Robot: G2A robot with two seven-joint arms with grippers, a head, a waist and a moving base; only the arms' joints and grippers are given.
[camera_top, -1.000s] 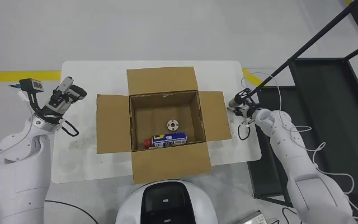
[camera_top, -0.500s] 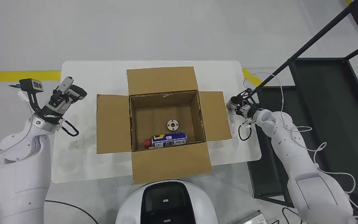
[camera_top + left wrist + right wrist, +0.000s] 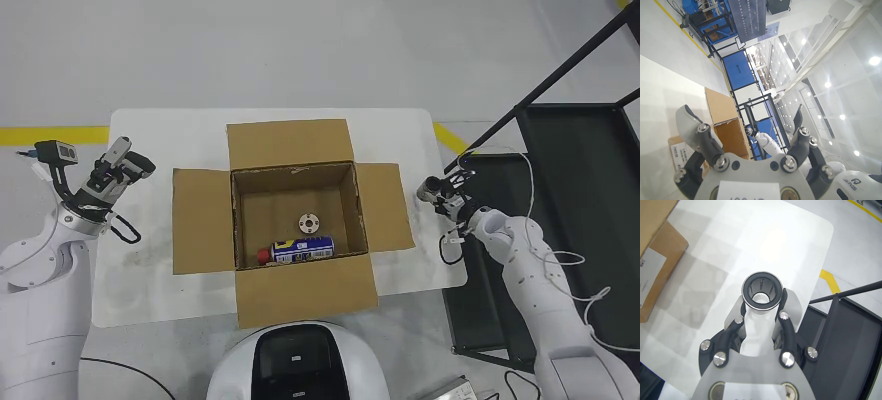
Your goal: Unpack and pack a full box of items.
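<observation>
An open cardboard box (image 3: 296, 213) stands in the middle of the white table (image 3: 150, 290), its four flaps folded out. Inside lie a spray can (image 3: 301, 250) with a red cap and a small metal flanged ring (image 3: 308, 222). My right gripper (image 3: 762, 302) is shut on a metal cylindrical bearing (image 3: 762, 298), held above the table's right edge beside the box's right flap (image 3: 388, 208); from above that gripper (image 3: 432, 188) is just right of the flap. My left gripper (image 3: 742, 117) is open and holds nothing, raised off the table's left side (image 3: 120, 165).
A dark metal rack (image 3: 560, 210) stands right of the table, close to my right arm. A yellow floor line (image 3: 60, 133) runs behind the table. Bare tabletop (image 3: 745, 243) lies between the box and the table's right edge.
My right gripper, holding the bearing, has drifted rightward and slightly nearer, away from the box's right flap toward the table's edge. The left arm has not moved.
</observation>
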